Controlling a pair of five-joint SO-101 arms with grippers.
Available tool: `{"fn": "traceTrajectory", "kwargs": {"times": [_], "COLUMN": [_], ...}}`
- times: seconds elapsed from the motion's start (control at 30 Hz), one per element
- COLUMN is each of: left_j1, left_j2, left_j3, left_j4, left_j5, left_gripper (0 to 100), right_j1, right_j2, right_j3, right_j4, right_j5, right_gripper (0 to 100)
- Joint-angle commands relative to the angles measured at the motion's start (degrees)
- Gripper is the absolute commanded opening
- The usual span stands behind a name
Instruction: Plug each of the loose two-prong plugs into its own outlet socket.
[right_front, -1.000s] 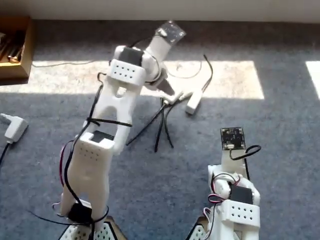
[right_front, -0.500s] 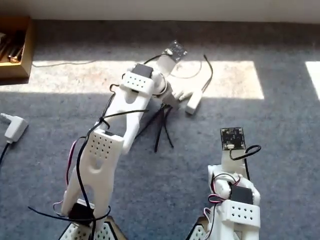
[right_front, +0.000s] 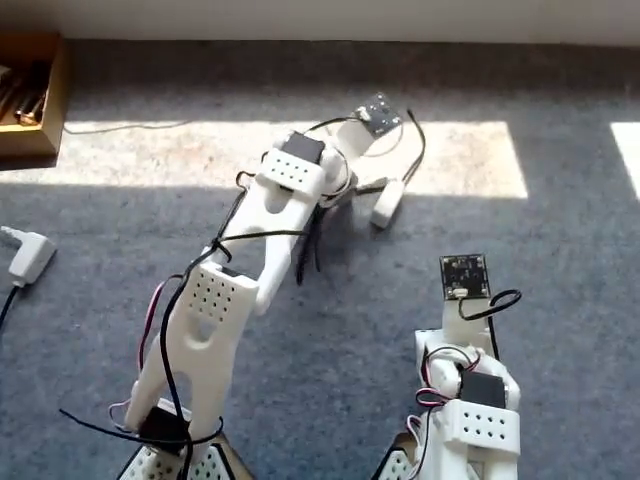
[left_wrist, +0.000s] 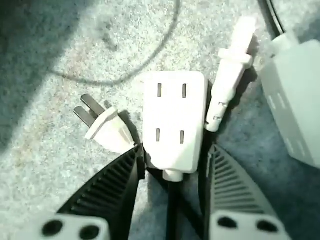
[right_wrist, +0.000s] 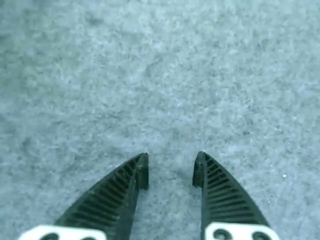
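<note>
Now the left gripper (left_wrist: 175, 156) sits right over the plugs. Over the last second, in the high view, the left arm (right_front: 270, 215) has swung rightward and come down, covering most of the black cords (right_front: 310, 255). The right arm (right_front: 465, 400) has not moved. I judge the approach finished and a grasp to be the next step.

The fingers (left_wrist: 125, 182) stand moderately open and straddle the cord end of a white socket block (left_wrist: 175, 120) at the centre of the left wrist view. One tip meets the block's lower left corner and the other lies just beside its lower right edge. I cannot tell whether they press on it, but it looks bracketed rather than clamped. All four slots of the block are empty.

A loose plug (left_wrist: 105, 131) lies just left of the block, its two prongs pointing to the upper left. A slim plug (left_wrist: 231, 70) lies along the block's right side, and a second white strip (left_wrist: 295, 110) sits at the right edge; in the high view the strip (right_front: 387, 203) shows just right of the arm's tip. Nothing is plugged in yet.

At the lower right of the high view, the right gripper (right_wrist: 171, 169) hangs moderately open over bare carpet (right_wrist: 160, 75), holding nothing.
</note>
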Motion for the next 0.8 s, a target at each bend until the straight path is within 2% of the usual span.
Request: {"fn": "traceTrajectory", "kwargs": {"times": [0.0, 0.17, 0.3, 0.4, 0.53, 0.67, 0.77], "left_j1": [-0.9, -2.6, -6.7, -9.4, -11.0, -13.8, -12.6], "left_j2": [-0.6, -1.1, -1.0, -1.0, -1.0, -4.1, -10.9], "left_j3": [-4.2, -7.9, -17.6, -24.4, -32.2, -26.6, -12.3], "left_j4": [2.9, 7.5, 15.2, 22.7, 37.1, 37.6, 37.6], "left_j5": [-0.4, -0.4, -0.4, -0.4, -3.3, -2.5, -7.7], "left_gripper": [11, 7, 7, 7, 7, 7, 7], "right_j1": [-0.4, -0.4, -0.5, -0.5, -0.5, -0.5, -0.5], "right_j2": [-0.7, -0.7, -0.7, -0.7, -0.7, -0.7, -0.7], "right_j3": [-0.1, 0.0, 1.7, 2.4, 2.4, 2.5, 2.5], "right_j4": [-0.9, -1.0, -3.0, -4.3, -4.4, -4.4, -4.5], "right_j5": [-0.3, -0.3, -0.3, -0.3, -0.3, -0.3, -0.3], "right_gripper": [15.9, 15.9, 15.9, 15.9, 15.9, 15.9, 15.9]}}
